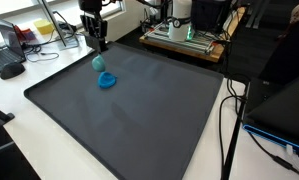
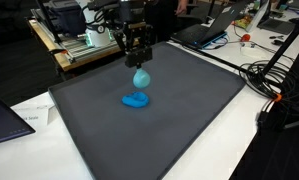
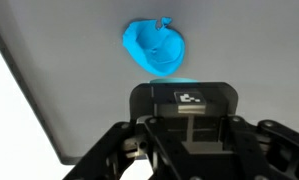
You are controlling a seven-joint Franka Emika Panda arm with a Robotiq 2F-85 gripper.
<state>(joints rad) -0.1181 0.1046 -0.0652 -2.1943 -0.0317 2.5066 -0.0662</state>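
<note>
My gripper (image 1: 99,48) hangs over the far part of a dark grey mat (image 1: 139,125). It also shows in an exterior view (image 2: 140,60). A small teal rounded object (image 1: 99,63) sits at its fingertips, above the mat, and also shows in an exterior view (image 2: 142,77). The fingers appear half open, gripping a black block on its top. A bright blue bowl-like object (image 1: 107,81) lies on the mat just below and beside it, seen in both exterior views (image 2: 137,100). In the wrist view the blue object (image 3: 154,47) lies ahead, and the black block with a marker (image 3: 192,100) hides the fingertips.
The mat (image 2: 189,120) covers a white table. A machine on a wooden board (image 1: 184,35) stands beyond the mat's far edge. Black cables (image 1: 229,120) run along one side of the table. Laptops (image 2: 204,32) and clutter stand beyond the mat.
</note>
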